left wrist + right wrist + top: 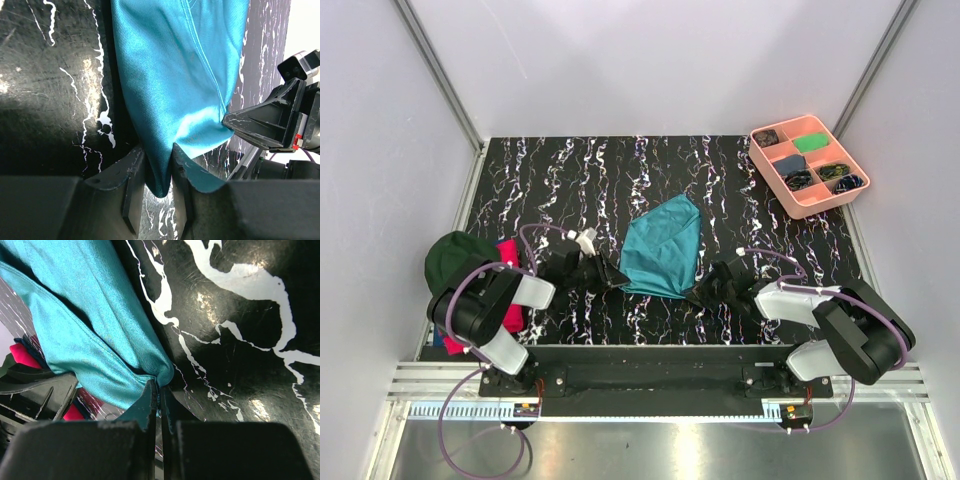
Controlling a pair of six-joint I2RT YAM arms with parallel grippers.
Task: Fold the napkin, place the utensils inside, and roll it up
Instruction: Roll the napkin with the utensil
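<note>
The teal napkin lies bunched on the black marbled table, its near edge lifted between the two grippers. My left gripper is closing on the napkin's near left corner; in the left wrist view the cloth hangs between the fingers. My right gripper is shut on the near right corner; the right wrist view shows the jaws closed tight on a fold of the cloth. The utensils are out of view.
A pink compartment tray with small dark and green items stands at the back right. A dark green cap and a pink-red cloth lie at the left edge, beside the left arm. Grey walls enclose the table.
</note>
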